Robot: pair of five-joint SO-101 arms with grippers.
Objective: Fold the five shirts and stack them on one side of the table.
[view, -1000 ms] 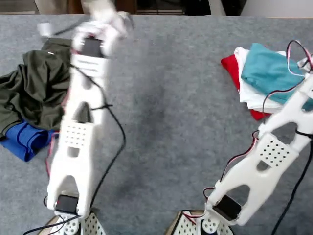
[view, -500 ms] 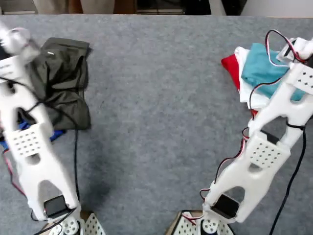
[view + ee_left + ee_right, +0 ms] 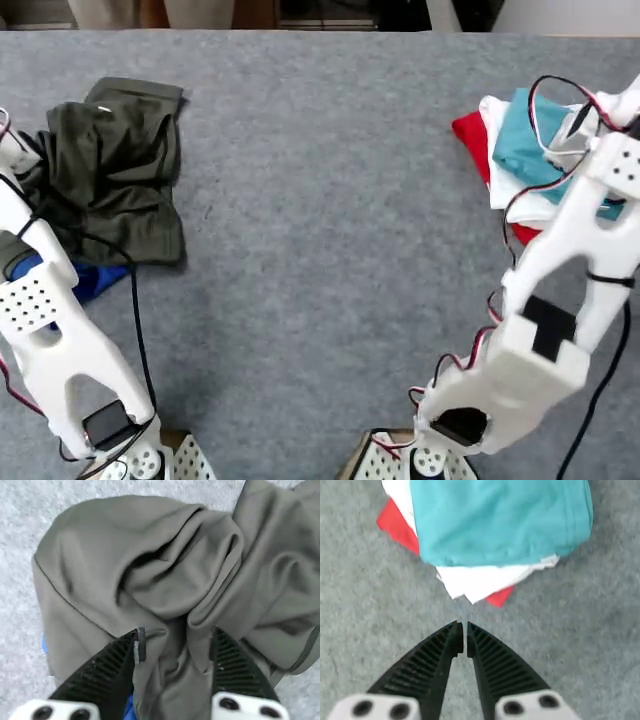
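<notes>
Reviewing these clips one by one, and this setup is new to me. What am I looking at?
Two white robot arms stand side by side at a grey table. The wide picture looks down from above: left arm at the left edge, right arm on the right. The other two come from a camera on each wrist. A crumpled dark shirt lies on the left, a blue shirt partly under it; on the right is a folded stack, teal shirt on white shirt on red shirt. The left gripper is open above the dark shirt. The right gripper is shut, empty, beside the stack.
</notes>
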